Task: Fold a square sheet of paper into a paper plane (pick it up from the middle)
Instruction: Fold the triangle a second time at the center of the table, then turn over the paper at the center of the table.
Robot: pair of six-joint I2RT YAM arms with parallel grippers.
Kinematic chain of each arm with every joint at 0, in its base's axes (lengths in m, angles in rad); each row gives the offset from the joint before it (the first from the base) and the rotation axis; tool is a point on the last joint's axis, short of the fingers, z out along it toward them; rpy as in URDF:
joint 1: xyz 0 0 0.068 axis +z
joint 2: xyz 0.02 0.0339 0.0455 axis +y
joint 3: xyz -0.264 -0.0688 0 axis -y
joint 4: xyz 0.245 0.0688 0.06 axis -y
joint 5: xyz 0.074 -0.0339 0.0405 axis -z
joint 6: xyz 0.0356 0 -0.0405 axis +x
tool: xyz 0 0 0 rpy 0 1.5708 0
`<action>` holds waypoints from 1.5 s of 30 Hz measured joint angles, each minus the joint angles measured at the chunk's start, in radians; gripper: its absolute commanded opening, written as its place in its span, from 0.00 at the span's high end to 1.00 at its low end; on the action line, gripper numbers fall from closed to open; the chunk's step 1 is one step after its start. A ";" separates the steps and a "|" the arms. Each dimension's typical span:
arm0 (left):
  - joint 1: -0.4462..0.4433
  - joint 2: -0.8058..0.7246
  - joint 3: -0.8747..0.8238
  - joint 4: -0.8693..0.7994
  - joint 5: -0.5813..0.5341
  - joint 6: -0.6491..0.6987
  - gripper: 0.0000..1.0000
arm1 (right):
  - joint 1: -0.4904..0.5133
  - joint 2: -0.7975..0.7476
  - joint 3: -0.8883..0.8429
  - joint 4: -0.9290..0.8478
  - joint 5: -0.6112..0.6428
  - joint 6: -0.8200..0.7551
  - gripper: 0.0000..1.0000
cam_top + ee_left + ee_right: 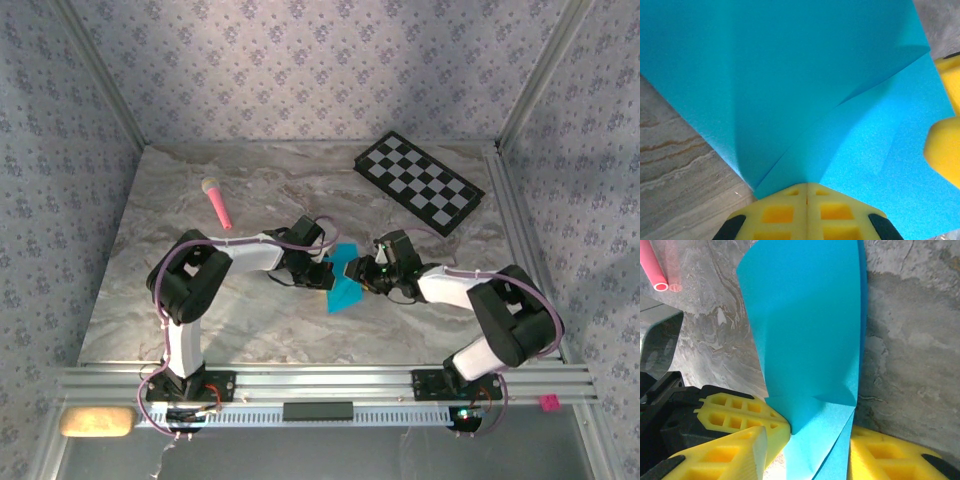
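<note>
Cyan-blue and partly folded, the square sheet of paper [345, 288] sits between the two arms over the middle of the marble table [230, 344]. It is well apart from the pink stick [217, 202] and the checkered board [418, 182].

The left gripper [806, 192] has its yellow fingers pressed flat together on the sheet's left edge, where two folded layers meet. From there the paper fans up and away from it.

The right gripper [815, 436] comes in from the opposite side. Its fingers stand apart with the paper's lower end running down through the gap, and I can't tell whether either pad presses the paper yet.

From the right wrist, the sheet's long axis points straight away from the fingers, with a small turned corner just above them.

Both arms are equally close, tip to tip. To my eye the next move depends on the right fingers closing squarely across that narrow end, opposite the left clamp.
</note>
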 measured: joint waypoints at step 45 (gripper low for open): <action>0.092 -0.715 -0.334 0.044 -0.387 -0.091 0.62 | 0.104 -0.195 0.375 -0.666 0.401 -0.287 0.96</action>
